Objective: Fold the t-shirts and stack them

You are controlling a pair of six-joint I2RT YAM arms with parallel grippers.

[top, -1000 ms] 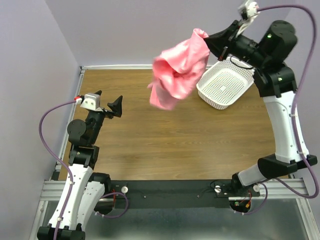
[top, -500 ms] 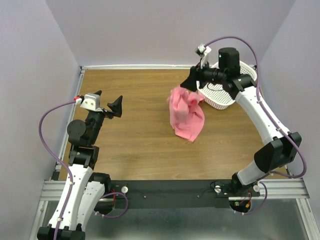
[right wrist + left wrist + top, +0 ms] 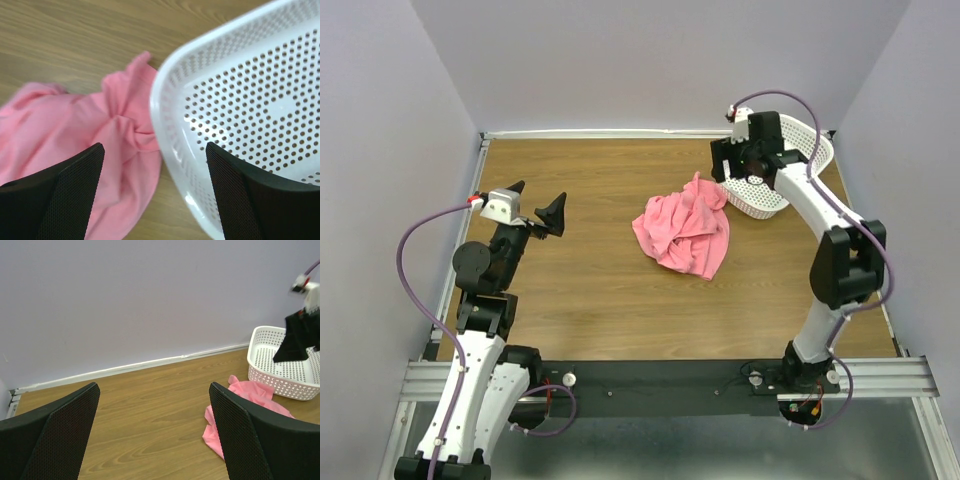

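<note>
My right pincer (image 3: 732,168) hangs wide and empty over the eight o'clock side of the white basket (image 3: 807,145). From it the t-shirt (image 3: 685,232) lies at about seven o'clock, a crumpled pink heap on the surface (image 3: 580,290), its top corner right against the basket as far as I can tell, its longer run roughly twelve to six. My left pincer (image 3: 535,200), also wide and empty, sits well apart at the shirt's nine o'clock, so I judge the right arm nearer for spreading it out
</note>
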